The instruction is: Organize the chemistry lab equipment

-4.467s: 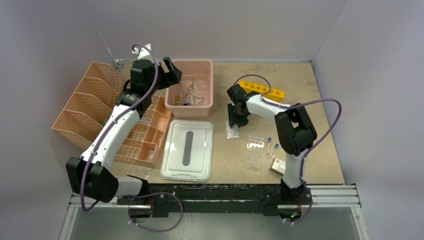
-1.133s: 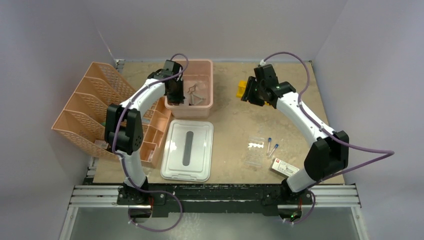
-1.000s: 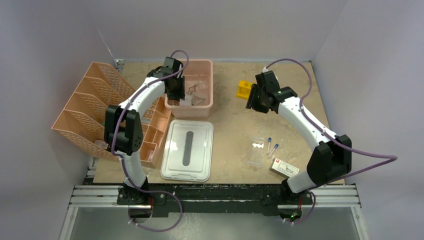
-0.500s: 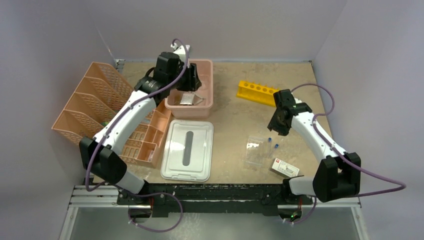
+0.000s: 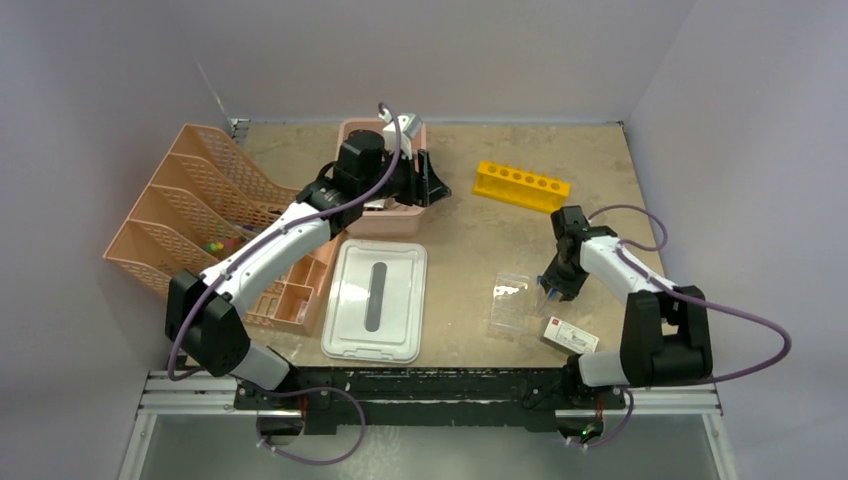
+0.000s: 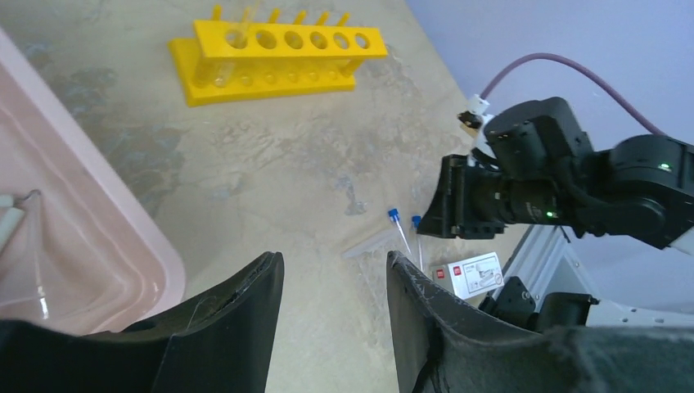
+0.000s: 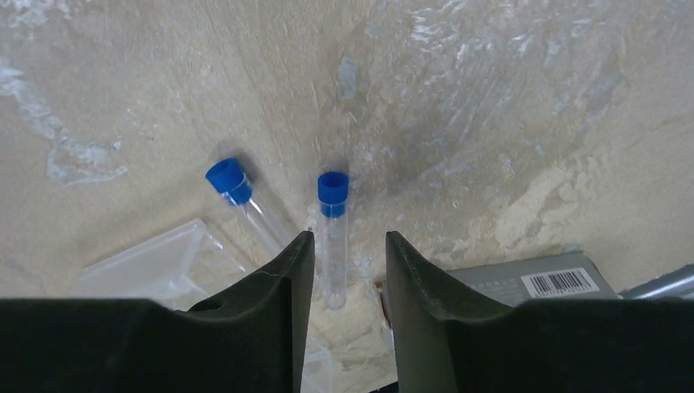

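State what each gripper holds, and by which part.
Nothing is held. The left gripper is open and empty; the right gripper is open, straddling a blue-capped vial on the table.

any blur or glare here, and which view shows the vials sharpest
Right wrist view: blue-capped vials sharp, no harsh glare, right tool dark and soft-edged. Left wrist view: yellow rack crisp, vials small. Top view: even light, soft shadows.

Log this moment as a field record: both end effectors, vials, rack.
left end effector: open, empty, beside pink tub rim
right end effector: open, straddling one blue-capped vial lying on the table
second vial: lying beside it, not straddled, next to clear packet
yellow tube rack: far right, untouched
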`<act>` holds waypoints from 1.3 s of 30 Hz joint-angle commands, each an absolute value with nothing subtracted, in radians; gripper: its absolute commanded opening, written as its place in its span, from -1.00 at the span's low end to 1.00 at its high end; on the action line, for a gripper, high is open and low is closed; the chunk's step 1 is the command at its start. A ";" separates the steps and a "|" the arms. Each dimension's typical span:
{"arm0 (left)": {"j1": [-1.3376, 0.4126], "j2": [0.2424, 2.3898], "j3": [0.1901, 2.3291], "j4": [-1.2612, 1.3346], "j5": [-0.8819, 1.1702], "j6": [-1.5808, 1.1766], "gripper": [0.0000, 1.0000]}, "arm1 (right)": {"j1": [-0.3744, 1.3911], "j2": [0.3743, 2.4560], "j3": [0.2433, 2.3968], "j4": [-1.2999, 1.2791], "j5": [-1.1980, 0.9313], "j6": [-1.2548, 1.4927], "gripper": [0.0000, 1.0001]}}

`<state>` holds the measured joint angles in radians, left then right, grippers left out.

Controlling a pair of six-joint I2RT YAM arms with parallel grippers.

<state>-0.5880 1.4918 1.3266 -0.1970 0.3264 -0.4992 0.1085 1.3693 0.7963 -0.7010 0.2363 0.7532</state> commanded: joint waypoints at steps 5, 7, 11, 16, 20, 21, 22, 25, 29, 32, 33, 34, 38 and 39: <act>-0.606 1.528 1.341 -0.118 0.367 -0.512 -0.03 | 0.100 1.481 0.782 -0.523 0.213 0.782 -0.33; -0.606 1.532 1.341 -0.122 0.362 -0.511 -0.03 | 0.100 1.494 0.776 -0.509 0.209 0.788 -0.39; -0.607 1.542 1.343 -0.123 0.360 -0.513 -0.03 | 0.100 1.510 0.770 -0.492 0.228 0.792 -0.66; -0.611 1.584 1.381 -0.127 0.345 -0.529 -0.04 | 0.102 1.459 0.770 -0.436 0.318 0.742 -0.88; -0.617 1.597 1.375 -0.112 0.325 -0.546 -0.04 | 0.101 1.418 0.850 -0.488 0.366 0.708 -0.88; -0.617 1.598 1.368 -0.102 0.325 -0.551 -0.04 | 0.100 1.402 0.871 -0.497 0.368 0.701 -0.88; -0.617 1.598 1.363 -0.093 0.328 -0.558 -0.04 | 0.101 1.386 0.890 -0.503 0.371 0.691 -0.87; -0.620 1.604 1.355 -0.080 0.346 -0.569 -0.02 | 0.101 1.332 0.947 -0.512 0.358 0.666 -0.86; -0.625 1.609 1.352 -0.054 0.364 -0.598 0.13 | 0.101 1.286 1.007 -0.520 0.274 0.659 -0.85; -0.631 1.615 1.345 -0.020 0.379 -0.625 0.28 | 0.101 1.275 1.051 -0.519 0.224 0.667 -0.85; -0.636 1.617 1.345 -0.016 0.386 -0.640 0.29 | 0.101 1.270 1.062 -0.515 0.205 0.670 -0.85; -0.642 1.621 1.347 0.016 0.390 -0.651 0.30 | 0.101 1.266 1.071 -0.507 0.178 0.670 -0.85; -0.677 1.639 1.342 0.093 0.401 -0.696 0.30 | 0.102 1.243 1.113 -0.468 0.061 0.671 -0.86; -0.690 1.646 1.340 0.117 0.402 -0.705 0.28 | 0.101 1.234 1.117 -0.448 0.032 0.676 -0.86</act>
